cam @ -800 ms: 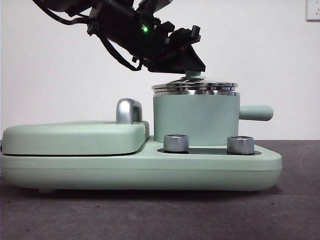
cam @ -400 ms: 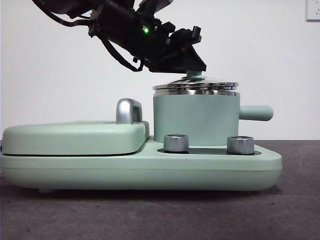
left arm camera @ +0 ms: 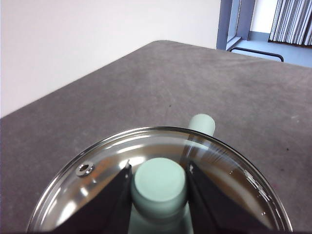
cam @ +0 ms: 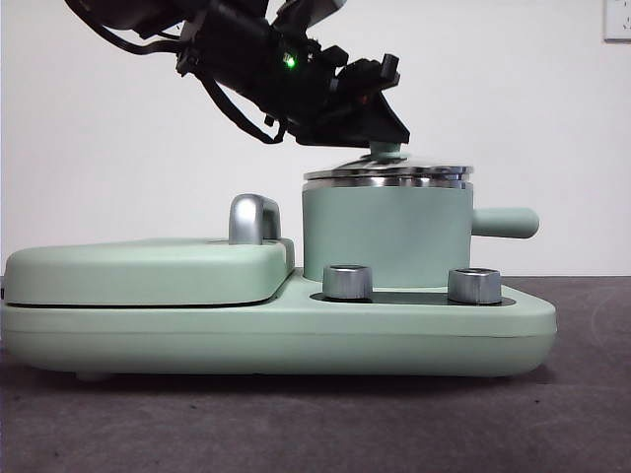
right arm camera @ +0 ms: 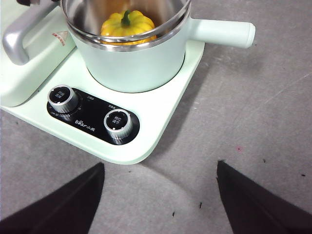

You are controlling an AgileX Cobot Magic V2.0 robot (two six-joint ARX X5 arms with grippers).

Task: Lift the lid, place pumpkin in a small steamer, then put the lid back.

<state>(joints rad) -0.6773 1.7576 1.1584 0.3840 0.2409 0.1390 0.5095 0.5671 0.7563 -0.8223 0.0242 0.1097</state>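
Note:
The lid [cam: 386, 173] lies on the rim of the small steamer [cam: 385, 232], nearly level. My left gripper [cam: 383, 138] comes in from the upper left and is shut on the lid's mint-green knob [cam: 385, 151]. In the left wrist view its jaws clamp the knob [left arm camera: 159, 183] over the clear glass lid [left arm camera: 92, 183]. The pumpkin [right arm camera: 127, 23] sits inside the small steamer [right arm camera: 131, 63]. My right gripper [right arm camera: 158, 195] hangs open over the table in front of the appliance, holding nothing.
The steamer's side handle [cam: 505, 222] points right. Left of the pot is the flat hinged cover [cam: 148, 268] with a chrome handle [cam: 251, 219]. Two steel dials [cam: 347, 281] [cam: 474, 285] stand on the base in front of the pot.
The lid was slightly tilted on the pot; it now sits flatter and a touch further right, with the left gripper still shut on its knob.

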